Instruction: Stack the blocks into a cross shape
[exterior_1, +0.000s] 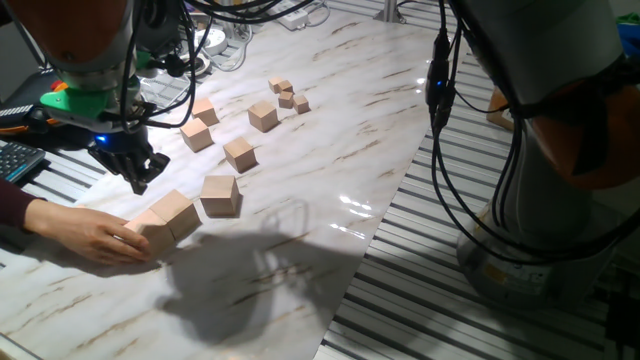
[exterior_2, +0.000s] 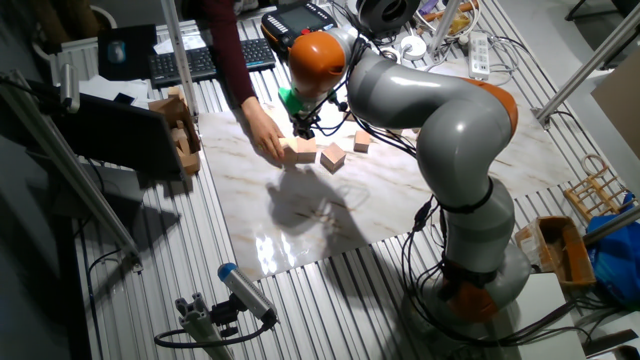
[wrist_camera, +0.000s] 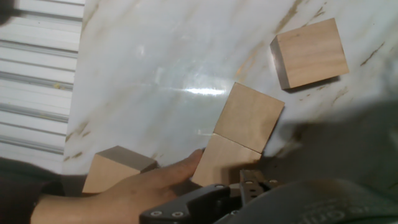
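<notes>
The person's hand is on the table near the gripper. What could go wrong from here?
1. The hand touches the two joined blocks just below the gripper. If the arm comes down now, it may hit the fingers.
2. The hand may push these blocks, so a planned grasp could miss.
3. The single block lies close beside the pair, so the gripper may knock it.

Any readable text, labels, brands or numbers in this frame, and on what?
None can be read.
The blocks are plain wood with no markings.
The keyboard key legends are too small to read.
The pendant screen behind the arm is too blurred to read.
The tool shows no label.
</notes>
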